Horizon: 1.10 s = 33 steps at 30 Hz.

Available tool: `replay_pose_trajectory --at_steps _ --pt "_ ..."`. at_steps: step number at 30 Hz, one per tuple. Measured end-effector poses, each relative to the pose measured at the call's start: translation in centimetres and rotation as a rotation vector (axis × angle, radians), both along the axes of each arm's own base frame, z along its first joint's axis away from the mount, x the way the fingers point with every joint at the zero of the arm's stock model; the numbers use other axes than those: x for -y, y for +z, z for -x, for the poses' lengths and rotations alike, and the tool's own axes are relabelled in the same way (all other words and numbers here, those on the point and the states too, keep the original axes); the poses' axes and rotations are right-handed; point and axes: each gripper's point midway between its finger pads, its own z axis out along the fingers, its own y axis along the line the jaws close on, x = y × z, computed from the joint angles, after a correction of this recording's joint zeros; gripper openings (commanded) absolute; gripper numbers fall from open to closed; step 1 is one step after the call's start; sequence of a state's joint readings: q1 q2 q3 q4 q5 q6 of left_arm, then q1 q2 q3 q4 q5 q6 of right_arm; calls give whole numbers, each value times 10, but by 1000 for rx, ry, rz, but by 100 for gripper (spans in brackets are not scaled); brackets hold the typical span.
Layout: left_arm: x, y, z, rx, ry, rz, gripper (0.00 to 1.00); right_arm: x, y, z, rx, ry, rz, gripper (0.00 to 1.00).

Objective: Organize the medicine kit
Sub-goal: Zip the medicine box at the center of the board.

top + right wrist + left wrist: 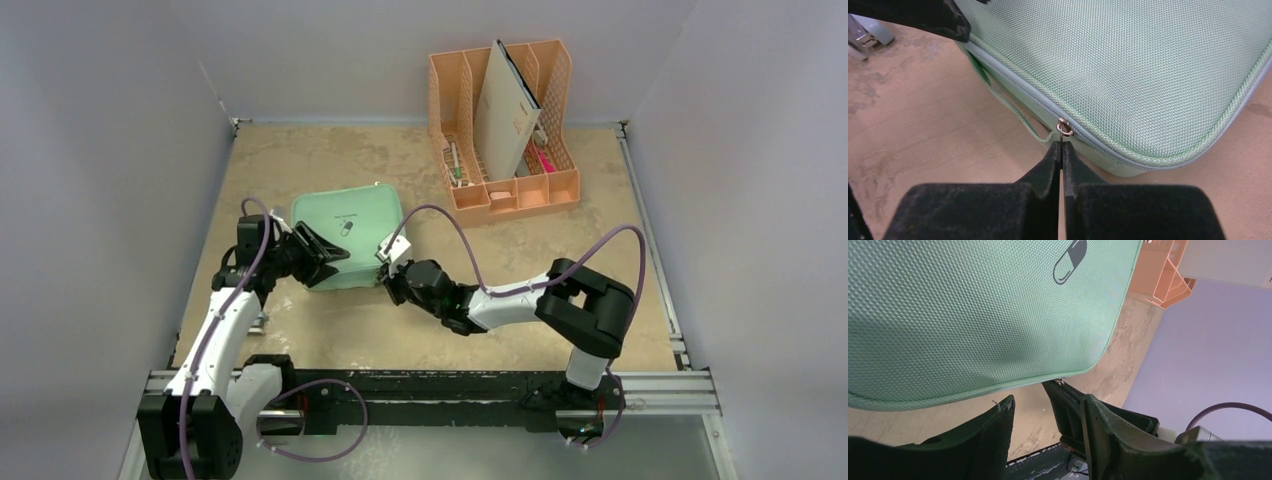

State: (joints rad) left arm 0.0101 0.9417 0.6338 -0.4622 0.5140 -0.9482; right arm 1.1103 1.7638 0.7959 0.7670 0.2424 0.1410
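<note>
Right wrist view: the right gripper (1062, 150) is pinched closed on the zipper pull (1064, 128) at frame centre. The left gripper (1030, 396) is spread beside the medicine kit (345, 235), left of centre on the table (600, 200). The kit looks zipped shut with its contents hidden, so organizing seems barely begun.

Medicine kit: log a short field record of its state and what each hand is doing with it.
kit: medicine kit, a mint-green fabric case, flat on the table, pill logo facing up
closure: looks zipped shut where visible
right hand: shut on the zipper pull at the kit's near edge
left hand: open, at the kit's near-left corner; contact unclear
background: peach file organizer, far right, apart from the kit
</note>
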Motion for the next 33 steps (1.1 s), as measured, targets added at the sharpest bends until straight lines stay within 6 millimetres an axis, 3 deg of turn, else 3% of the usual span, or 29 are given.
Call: replay_pose_trajectory --at_steps 11,23,28,33 --pt "0 3 15 -31 94 21 50 -24 0 30 -14 54 -13 0" --pt "-16 -13 34 -159 298 42 49 -39 1 45 -11 83 -16 0" --pt "-17 -30 31 -235 326 47 48 -39 1 45 -12 83 -14 0" --pt "-19 -48 30 -295 353 34 40 -39 1 45 -12 83 -13 0"
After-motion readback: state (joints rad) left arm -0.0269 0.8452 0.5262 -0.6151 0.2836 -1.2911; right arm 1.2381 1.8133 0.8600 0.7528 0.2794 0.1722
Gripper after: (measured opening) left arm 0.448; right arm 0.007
